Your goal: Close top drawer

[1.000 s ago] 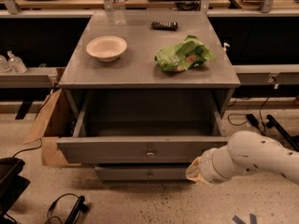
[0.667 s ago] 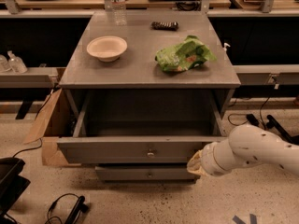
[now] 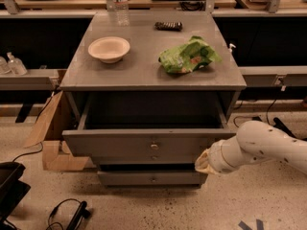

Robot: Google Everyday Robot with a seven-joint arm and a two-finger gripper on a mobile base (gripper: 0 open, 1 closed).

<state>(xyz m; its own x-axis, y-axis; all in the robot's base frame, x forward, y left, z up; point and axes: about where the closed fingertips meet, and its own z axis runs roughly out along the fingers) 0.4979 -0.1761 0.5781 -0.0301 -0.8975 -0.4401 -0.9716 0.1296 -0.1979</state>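
Pushed inward since the earlier frame, top drawer remains partly open, gripper at its front's lower right corner, grip state indiscernible; closing underway.

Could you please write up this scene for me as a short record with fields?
top drawer: pulled well out of the cabinet, interior dark
knob: centred on the drawer front
gripper: at the arm's tip, by the right end of the drawer front; contact unclear
cabinet top: holds white bowl, green bag, water bottle
floor, left side: cardboard box beside the cabinet
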